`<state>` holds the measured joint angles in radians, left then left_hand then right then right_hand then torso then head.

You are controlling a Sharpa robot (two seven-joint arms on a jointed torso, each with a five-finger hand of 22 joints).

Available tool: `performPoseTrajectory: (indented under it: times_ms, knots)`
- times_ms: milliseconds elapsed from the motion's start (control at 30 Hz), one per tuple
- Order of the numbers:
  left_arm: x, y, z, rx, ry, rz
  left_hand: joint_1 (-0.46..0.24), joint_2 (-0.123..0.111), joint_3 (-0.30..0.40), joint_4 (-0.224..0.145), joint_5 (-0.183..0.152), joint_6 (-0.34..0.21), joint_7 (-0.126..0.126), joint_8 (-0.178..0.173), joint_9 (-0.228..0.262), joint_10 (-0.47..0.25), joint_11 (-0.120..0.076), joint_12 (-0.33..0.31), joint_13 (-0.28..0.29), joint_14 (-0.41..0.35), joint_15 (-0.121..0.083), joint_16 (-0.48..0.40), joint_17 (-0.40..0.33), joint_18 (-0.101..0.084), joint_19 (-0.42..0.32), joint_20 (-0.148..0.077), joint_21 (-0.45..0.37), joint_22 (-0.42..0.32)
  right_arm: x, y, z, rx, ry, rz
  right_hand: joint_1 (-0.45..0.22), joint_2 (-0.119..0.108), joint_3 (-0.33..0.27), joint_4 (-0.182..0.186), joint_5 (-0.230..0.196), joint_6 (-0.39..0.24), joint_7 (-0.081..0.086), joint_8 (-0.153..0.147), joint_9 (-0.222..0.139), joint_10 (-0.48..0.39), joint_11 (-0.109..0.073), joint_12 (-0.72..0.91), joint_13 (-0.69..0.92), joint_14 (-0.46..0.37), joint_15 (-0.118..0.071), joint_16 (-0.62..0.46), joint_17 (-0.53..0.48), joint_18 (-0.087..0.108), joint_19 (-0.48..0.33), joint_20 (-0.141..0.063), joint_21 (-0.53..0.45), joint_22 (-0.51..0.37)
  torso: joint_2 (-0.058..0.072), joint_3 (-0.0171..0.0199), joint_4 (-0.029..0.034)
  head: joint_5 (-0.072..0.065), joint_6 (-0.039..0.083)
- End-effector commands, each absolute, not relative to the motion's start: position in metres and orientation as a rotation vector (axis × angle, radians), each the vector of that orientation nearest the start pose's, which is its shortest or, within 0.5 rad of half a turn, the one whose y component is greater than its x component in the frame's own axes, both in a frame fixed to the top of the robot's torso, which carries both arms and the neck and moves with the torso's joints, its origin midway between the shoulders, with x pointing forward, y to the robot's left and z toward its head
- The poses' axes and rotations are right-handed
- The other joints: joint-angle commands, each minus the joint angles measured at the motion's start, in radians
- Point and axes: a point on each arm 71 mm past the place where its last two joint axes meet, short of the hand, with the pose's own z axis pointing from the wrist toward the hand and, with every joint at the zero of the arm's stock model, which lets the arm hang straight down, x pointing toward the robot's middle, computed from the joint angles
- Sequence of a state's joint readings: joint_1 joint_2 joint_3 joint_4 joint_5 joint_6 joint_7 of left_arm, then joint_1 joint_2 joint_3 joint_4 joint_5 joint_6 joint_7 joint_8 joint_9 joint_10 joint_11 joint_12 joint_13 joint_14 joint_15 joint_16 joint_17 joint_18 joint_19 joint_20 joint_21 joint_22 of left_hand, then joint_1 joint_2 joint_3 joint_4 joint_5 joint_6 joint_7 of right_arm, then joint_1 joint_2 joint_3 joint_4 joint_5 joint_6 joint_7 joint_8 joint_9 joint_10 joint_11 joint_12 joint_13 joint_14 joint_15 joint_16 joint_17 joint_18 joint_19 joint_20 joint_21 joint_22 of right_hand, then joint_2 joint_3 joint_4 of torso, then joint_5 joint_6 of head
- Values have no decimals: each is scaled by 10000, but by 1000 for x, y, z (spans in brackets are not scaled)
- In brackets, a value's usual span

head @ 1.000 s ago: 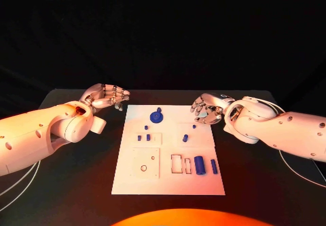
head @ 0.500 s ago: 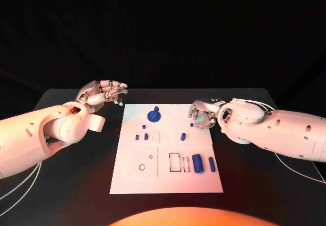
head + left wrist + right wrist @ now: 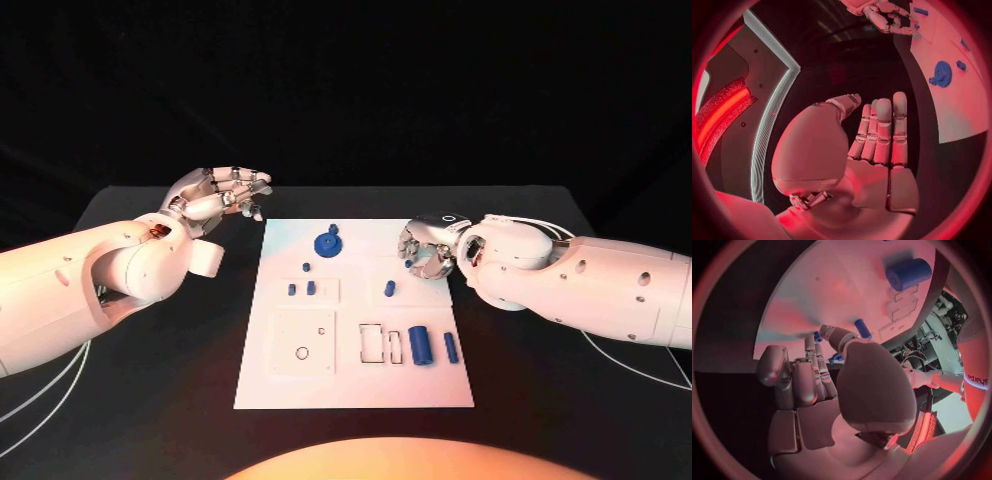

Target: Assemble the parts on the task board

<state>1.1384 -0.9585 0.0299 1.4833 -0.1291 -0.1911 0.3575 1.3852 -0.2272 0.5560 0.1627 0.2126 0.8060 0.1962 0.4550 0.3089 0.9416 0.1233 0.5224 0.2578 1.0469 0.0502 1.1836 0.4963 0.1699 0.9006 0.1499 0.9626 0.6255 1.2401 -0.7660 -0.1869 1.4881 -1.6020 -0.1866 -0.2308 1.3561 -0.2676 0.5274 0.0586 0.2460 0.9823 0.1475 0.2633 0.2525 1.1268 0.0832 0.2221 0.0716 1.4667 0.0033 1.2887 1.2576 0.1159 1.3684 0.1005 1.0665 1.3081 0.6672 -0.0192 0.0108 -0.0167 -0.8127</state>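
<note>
The white task board point(image 3: 353, 385) lies mid-table. On it are a blue gear point(image 3: 330, 244), small blue pegs point(image 3: 306, 267) point(image 3: 389, 288), a thick blue cylinder point(image 3: 420, 344) and a slim bar point(image 3: 451, 347). My right hand point(image 3: 427, 250) hangs low over the board's far right part. Its thumb and fingertips point(image 3: 811, 347) stand apart on either side of a small blue peg point(image 3: 817, 336), and it holds nothing. My left hand point(image 3: 216, 195) hovers off the board's far left corner, fingers extended, empty. The left wrist view shows the gear point(image 3: 942, 74) and the right hand point(image 3: 886, 15).
Near the board's front are a square plate with a hole point(image 3: 303, 340) and two rectangular slots point(image 3: 381, 343). The black table point(image 3: 159, 400) surrounds the board. My right forearm point(image 3: 577, 285) lies beside the board's right edge.
My right hand has moved slightly left and down over the board's far right part, its thumb and fingertips now around the small peg there. The left hand has lifted slightly away.
</note>
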Motion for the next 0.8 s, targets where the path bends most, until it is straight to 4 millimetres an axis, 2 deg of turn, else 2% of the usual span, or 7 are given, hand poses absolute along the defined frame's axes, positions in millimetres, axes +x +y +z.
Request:
performPoseTrajectory:
  times_ms: [33, 200, 233, 267, 500, 800]
  knots:
    - [488, 271, -182, -10422, 14431, -15172, 60, 36, -54, -6, 28, -39, 7, 64, 14, -31, 8, 2, -15, -76, 27, -33, -16, 155, 51, 17, -48, -16, 475, -174, -230, -3959, 18311, 4531, 19, 115, 142, -3, -112, 136, -26, 73, 32, 129, -23, 50, 7, 529, -37, 101, 54, -193, 104, -3, 160, 173, -3, 0, 2, 21, -10]
    - [488, 271, -182, -10415, 14552, -15101, 100, 56, -67, -11, 29, -58, 23, 85, 19, -30, 14, 10, -31, -83, 28, -57, -32, 155, 75, 14, -88, -49, 476, -174, -233, -3817, 18377, 4637, 156, 370, 499, -84, -442, 480, -120, 258, 137, 495, -135, 96, 32, 548, -131, 305, 163, -254, 236, -61, 557, 431, -6, 1, -4, 16, -29]
    - [488, 272, -183, -10408, 14577, -15091, 100, 56, -67, -11, 29, -58, 23, 85, 19, -30, 14, 10, -31, -83, 28, -57, -32, 155, 75, 14, -88, -49, 477, -174, -234, -3786, 18416, 4628, 150, 521, 660, -83, -1052, 507, -142, 279, 170, 553, -155, 41, 23, 541, -150, 356, 165, -263, 237, -82, 612, 491, -6, -2, -4, 15, -31]
    - [488, 272, -183, -10403, 14598, -15086, 124, 49, -78, -24, 29, -78, 32, 88, 18, -37, 21, 11, -39, -76, 29, -58, -35, 155, 91, 13, -100, -60, 477, -175, -235, -3763, 18453, 4614, 163, 621, 771, -96, -1364, 516, -139, 288, 189, 578, -156, 7, 20, 539, -154, 397, 177, -270, 241, -88, 653, 529, -1, -5, -1, 10, -48]
    - [488, 272, -183, -10387, 14701, -15068, 135, 45, -86, -29, 28, -90, 40, 90, 18, -42, 25, 12, -44, -72, 31, -59, -37, 155, 102, 12, -107, -68, 478, -175, -240, -3739, 18622, 4546, 171, 746, 912, -160, -1528, 613, -157, 360, 255, 710, -185, -10, 42, 529, -169, 444, 163, -274, 239, -98, 702, 590, 4, 11, -3, 20, -83]
    - [488, 273, -184, -10301, 14864, -14984, 211, 64, -192, -45, 24, -124, 38, 164, 32, 84, 4, 181, -14, 143, 17, 137, 42, 157, 317, -1, -81, -94, 478, -168, -249, -3782, 18849, 4361, 174, 942, 1024, -220, -1604, 715, -163, 452, 342, 839, -215, -53, 68, 512, -194, 449, 101, -301, 289, -122, 863, 701, -3, 9, 4, 0, -137]
